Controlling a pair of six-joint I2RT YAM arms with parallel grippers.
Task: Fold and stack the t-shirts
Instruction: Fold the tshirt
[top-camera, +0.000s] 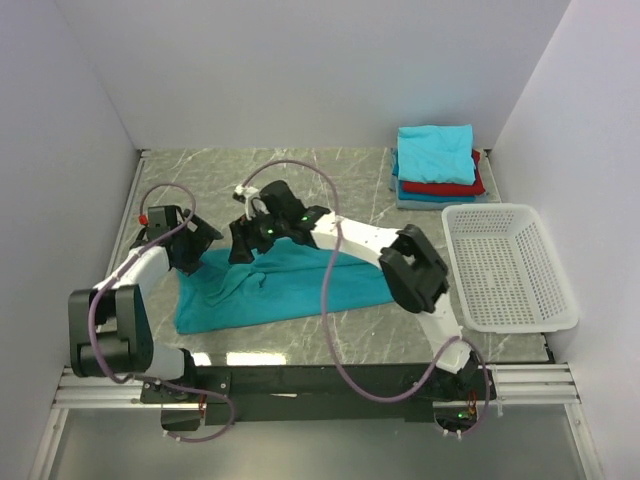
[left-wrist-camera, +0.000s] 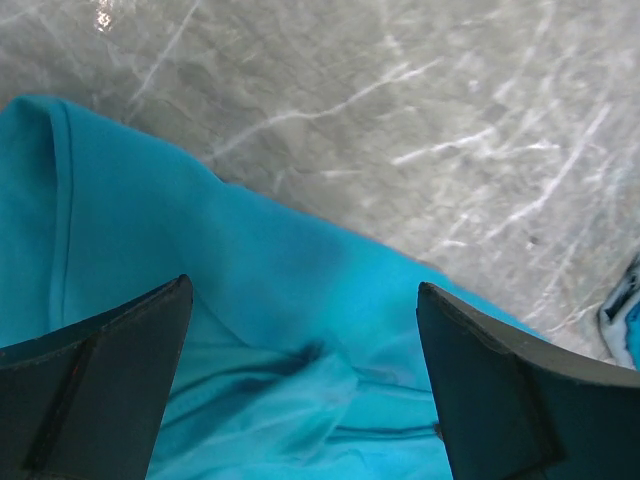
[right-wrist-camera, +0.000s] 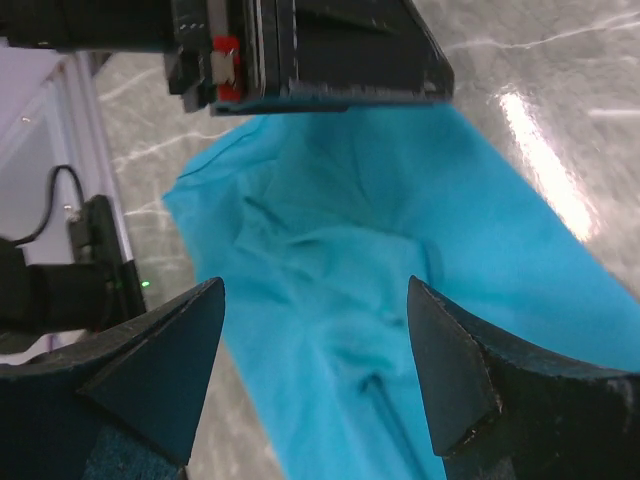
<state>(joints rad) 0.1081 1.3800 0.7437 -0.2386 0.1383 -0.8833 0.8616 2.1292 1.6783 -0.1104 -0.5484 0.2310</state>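
Note:
A teal t-shirt (top-camera: 285, 288) lies crumpled in a long strip on the marble table, in front of both arms. My left gripper (top-camera: 197, 255) hovers over the shirt's left end, open, with rumpled teal cloth (left-wrist-camera: 300, 330) under the gap between its fingers (left-wrist-camera: 105, 385). Just to its right, my right gripper (top-camera: 241, 250) is open above the same shirt (right-wrist-camera: 330, 300), nothing between its jaws; the left gripper's body (right-wrist-camera: 310, 50) fills the top of its view. Folded t-shirts, teal and red, are stacked (top-camera: 437, 163) at the back right.
A white lattice basket (top-camera: 508, 268) stands at the right edge, in front of the folded stack. The right arm's elbow (top-camera: 412, 268) sits between shirt and basket. White walls close in the table on three sides.

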